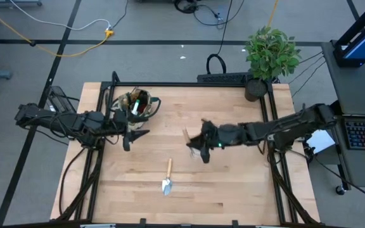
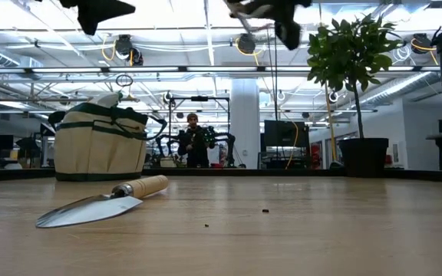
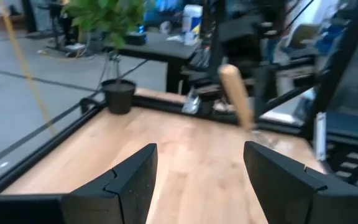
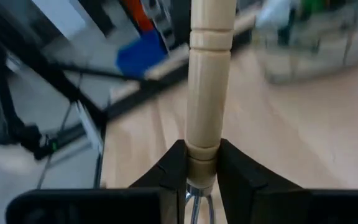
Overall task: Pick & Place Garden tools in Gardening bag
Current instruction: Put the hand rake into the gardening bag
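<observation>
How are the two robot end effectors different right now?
The right end effector is shut on a wooden-handled tool, lifted above the table's middle; the left end effector is open and holds nothing, beside the gardening bag. Both are dark and two-fingered.

Table: pale wood boards, smooth matt finish. Trowel: shiny metal blade on a light, smooth wooden handle; bag: soft tan cloth with dark green trim. Held tool: turned pale wood handle between matt black fingers.
</observation>
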{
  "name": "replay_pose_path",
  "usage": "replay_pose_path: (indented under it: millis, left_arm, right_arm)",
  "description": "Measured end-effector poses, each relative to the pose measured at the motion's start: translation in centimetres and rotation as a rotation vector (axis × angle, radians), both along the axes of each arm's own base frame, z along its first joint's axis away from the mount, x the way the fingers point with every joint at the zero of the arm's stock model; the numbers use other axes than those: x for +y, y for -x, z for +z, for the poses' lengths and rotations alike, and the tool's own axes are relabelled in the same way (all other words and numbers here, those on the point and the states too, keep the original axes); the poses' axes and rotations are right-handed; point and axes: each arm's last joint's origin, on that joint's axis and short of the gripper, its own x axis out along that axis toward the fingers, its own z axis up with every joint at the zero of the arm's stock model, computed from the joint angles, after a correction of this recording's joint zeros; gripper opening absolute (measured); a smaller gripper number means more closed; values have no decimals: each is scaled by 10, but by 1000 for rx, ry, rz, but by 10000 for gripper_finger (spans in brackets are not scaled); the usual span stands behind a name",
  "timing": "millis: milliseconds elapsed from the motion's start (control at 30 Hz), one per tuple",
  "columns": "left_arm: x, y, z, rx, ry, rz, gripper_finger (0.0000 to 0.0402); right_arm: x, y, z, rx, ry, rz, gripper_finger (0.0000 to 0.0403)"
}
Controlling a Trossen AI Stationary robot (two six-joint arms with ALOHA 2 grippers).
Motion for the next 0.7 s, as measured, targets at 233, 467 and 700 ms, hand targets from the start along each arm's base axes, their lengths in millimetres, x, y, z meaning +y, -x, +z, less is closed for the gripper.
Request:
replay_pose_path:
  millis: [233,467,700]
  left_arm:
    - [-4,-13,7,-101,22,-46,244]
    - [-1,-39,6,-192,25,-5,244]
    - [12,-58,2,-241,52,33,244]
  right_arm:
    - [-35,-14,11,-170,147,-28,53]
    - [-56,-21,19,-314,254,3,53]
    - [-65,-25,16,-325,258,55,53]
